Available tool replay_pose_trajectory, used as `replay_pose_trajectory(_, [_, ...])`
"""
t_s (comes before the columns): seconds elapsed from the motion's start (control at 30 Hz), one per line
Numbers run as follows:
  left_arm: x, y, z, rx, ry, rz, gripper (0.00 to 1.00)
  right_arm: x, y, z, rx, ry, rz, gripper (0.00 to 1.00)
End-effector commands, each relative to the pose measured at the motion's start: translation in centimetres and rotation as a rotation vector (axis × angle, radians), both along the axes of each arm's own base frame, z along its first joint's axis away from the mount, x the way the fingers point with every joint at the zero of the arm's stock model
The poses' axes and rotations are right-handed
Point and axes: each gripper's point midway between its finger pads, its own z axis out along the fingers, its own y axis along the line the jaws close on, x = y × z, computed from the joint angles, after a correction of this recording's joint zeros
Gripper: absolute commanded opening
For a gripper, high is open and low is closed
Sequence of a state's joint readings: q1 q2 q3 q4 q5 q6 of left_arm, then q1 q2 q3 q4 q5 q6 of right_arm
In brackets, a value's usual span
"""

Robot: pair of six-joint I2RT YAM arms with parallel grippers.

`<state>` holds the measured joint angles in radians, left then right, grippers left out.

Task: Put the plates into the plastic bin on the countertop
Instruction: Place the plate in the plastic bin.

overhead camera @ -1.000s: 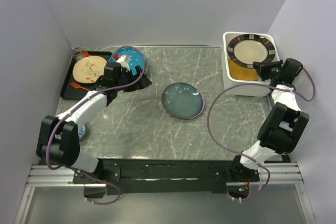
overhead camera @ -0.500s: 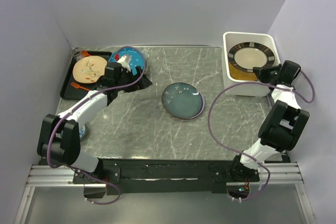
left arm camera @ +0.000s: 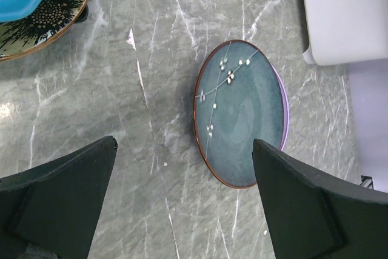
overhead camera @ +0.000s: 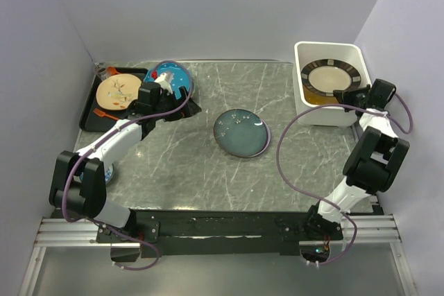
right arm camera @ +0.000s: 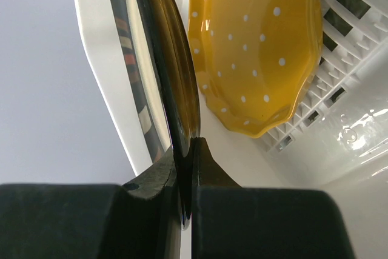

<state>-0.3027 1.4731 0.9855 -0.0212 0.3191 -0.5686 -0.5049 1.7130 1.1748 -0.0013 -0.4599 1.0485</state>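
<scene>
At the near edge of the dark veined bench (overhead camera: 208, 171) the 2 arms rose from their bases, the left one reaching toward the far left and the right one toward the far right. In the middle of the bench lay a blue-grey plate (overhead camera: 241, 132), flat and touched by nothing. The left wrist view showed a lavender rim (left arm camera: 283, 119) peeking out from under one side of it. Just beyond it to the left, the left fingers (overhead camera: 182, 107) hung above bare bench. They were spread as wide as they go and empty, and the blue-grey plate lay on the bench below the gap between them. Farther on at the far left sat a blue plate (overhead camera: 175, 77), right beside a black tray (overhead camera: 89, 114) that carried a tan dish (overhead camera: 118, 91) with a painted pattern. At the far right stood the white plastic bin (overhead camera: 312, 114). The right fingers (right arm camera: 195, 171) were clenched on the near rim of the striped-rim plate (overhead camera: 331, 76), which sat inside the bin's walls. Under it in the bin lay a yellow plate (right arm camera: 254, 47) with white dots. Whether the 2 plates touched could not be told.
</scene>
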Motion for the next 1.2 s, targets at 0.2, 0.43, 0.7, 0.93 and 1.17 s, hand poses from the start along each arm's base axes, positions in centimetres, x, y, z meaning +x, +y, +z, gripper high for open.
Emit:
replay_pose_trajectory(0.2, [0.3,-0.4,0.4,-0.015,-0.029,-0.024,0.99,2.9,-1.3,3.2,-0.09,-0.105,0.068,0.06])
replay_pose_trajectory(0.43, [0.2,-0.5,0.0,-0.015,-0.021,-0.028,0.99,3.2,-0.9,2.0,-0.083,-0.065,0.113,0.13])
replay_pose_trajectory(0.7, [0.1,-0.7,-0.1,-0.025,-0.019,-0.035,0.99,3.0,0.5,5.2,-0.094,-0.133,0.144,0.0])
replay_pose_trajectory(0.93, [0.1,-0.7,0.0,-0.029,-0.022,-0.037,0.99,2.4,2.4,9.1,-0.121,-0.193,0.169,0.0])
replay_pose_trajectory(1.17, [0.1,-0.8,-0.1,-0.032,-0.021,-0.04,0.99,2.6,3.0,12.0,-0.138,-0.218,0.179,0.0])
